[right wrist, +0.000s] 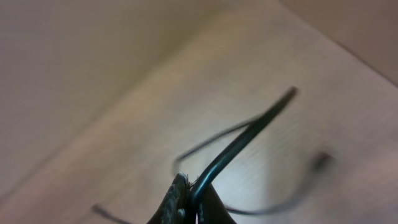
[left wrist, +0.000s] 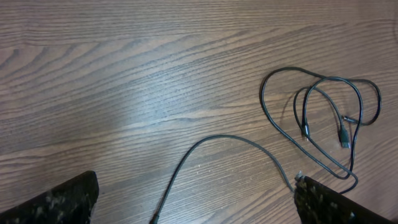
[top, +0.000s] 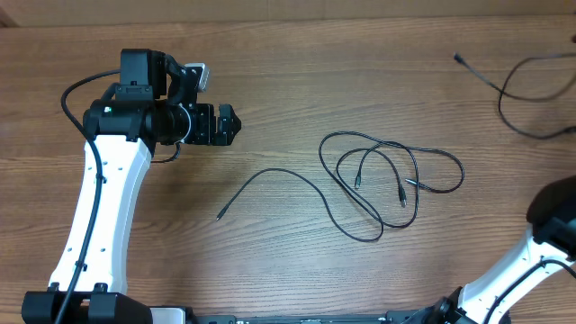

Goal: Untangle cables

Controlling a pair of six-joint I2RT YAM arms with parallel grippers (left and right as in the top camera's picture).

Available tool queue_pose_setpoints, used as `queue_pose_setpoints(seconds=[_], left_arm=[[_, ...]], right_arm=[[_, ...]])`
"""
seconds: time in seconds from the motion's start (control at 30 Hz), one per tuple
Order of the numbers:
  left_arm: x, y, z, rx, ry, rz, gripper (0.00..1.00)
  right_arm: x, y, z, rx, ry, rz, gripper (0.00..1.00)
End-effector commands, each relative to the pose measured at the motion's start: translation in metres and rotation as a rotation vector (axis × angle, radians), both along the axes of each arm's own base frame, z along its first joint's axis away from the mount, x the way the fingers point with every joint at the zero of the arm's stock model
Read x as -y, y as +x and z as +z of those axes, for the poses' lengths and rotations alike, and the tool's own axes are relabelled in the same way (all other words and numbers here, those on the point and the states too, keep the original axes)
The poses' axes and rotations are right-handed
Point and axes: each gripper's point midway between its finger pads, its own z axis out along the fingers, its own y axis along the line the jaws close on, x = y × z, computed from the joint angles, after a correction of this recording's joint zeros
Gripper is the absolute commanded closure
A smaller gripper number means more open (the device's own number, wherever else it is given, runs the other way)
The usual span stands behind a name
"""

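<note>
A tangle of thin black cables [top: 389, 173] lies looped on the wooden table right of centre. It also shows in the left wrist view [left wrist: 323, 118], with small plug ends inside the loops. One cable [top: 279, 173] runs out of it to the left and ends in a plug at the front. Another cable [top: 517, 90] hangs from my right gripper at the far right and runs off the frame edge. My left gripper [top: 230, 124] is open and empty, above the table left of the tangle [left wrist: 196, 208]. My right gripper [right wrist: 189, 190] is shut on a black cable [right wrist: 249, 134] that rises from its fingertips.
The right arm's base and elbow [top: 553, 220] stand at the front right corner. The left arm [top: 108, 198] stretches along the left side. The right wrist view is blurred and shows pale table with a faint cable loop.
</note>
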Motion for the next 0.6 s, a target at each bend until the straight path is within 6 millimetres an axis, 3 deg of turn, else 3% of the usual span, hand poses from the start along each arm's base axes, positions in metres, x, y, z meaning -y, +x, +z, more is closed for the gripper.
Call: queue_pose_setpoints(seconds=[0.0, 0.17, 0.27, 0.4, 0.43, 0.53, 0.57], left_arm=[[0.002, 0.001, 0.003, 0.013, 0.004, -0.016, 0.0], [0.002, 0.001, 0.003, 0.013, 0.004, -0.016, 0.0], [0.002, 0.001, 0.003, 0.013, 0.004, -0.016, 0.0], [0.002, 0.001, 0.003, 0.013, 0.004, -0.016, 0.0], [0.002, 0.001, 0.003, 0.013, 0.004, -0.016, 0.0], [0.002, 0.001, 0.003, 0.013, 0.004, -0.016, 0.0], [0.002, 0.001, 0.003, 0.013, 0.004, -0.016, 0.0]], right_arm=[[0.068, -0.071, -0.005, -0.127, -0.055, -0.236, 0.96], [0.119, -0.166, -0.036, -0.296, 0.014, -0.424, 0.96], [0.137, -0.207, -0.06, -0.351, 0.067, -0.472, 0.96], [0.134, -0.219, -0.081, -0.387, 0.105, -0.364, 0.96], [0.133, -0.218, -0.084, -0.387, 0.115, -0.345, 0.91], [0.134, -0.217, -0.088, -0.385, 0.113, -0.346, 0.12], [0.134, -0.217, -0.088, -0.385, 0.112, -0.345, 0.0]])
